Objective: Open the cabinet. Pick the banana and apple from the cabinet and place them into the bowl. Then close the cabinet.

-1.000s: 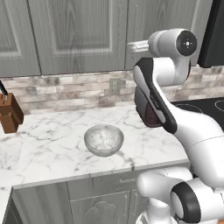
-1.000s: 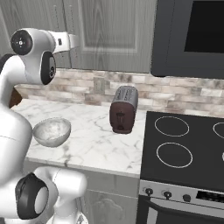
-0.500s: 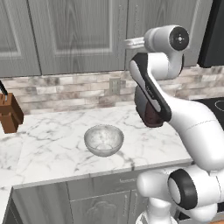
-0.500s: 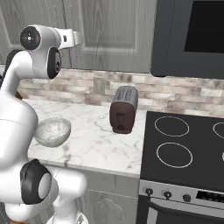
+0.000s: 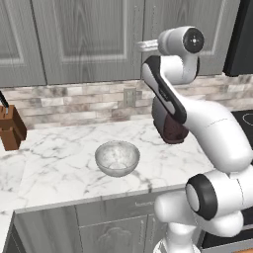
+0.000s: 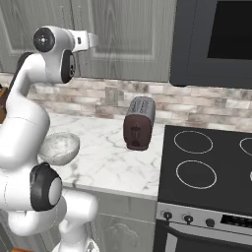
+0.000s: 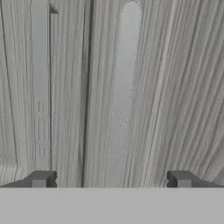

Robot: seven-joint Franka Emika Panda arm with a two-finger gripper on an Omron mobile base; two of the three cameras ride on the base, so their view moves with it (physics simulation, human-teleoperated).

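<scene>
The cabinet [image 5: 89, 34] [image 6: 133, 34] hangs above the counter with both grey doors shut, so the banana and the apple are hidden. In the hand view the door seam runs up left of centre, with one slim bar handle [image 7: 124, 87] right of it and another handle [image 7: 40, 87] left of it. My gripper [image 5: 141, 46] [image 6: 92, 40] [image 7: 111, 179] is raised close in front of the doors, open and holding nothing, its fingertips [image 7: 41, 178] apart on either side of the right handle's line. The glassy grey-white bowl [image 5: 117, 157] [image 6: 60, 146] sits on the marble counter below.
A dark red toaster [image 6: 139, 123] [image 5: 170, 129] stands at the counter's right end, partly behind my arm in the left base view. A knife block [image 5: 11, 131] is at the far left. A black stove [image 6: 206, 167] and a microwave [image 6: 216, 39] lie to the right.
My hand has moved forward and a little up toward the cabinet doors, staying open. Bowl and toaster have not moved.
</scene>
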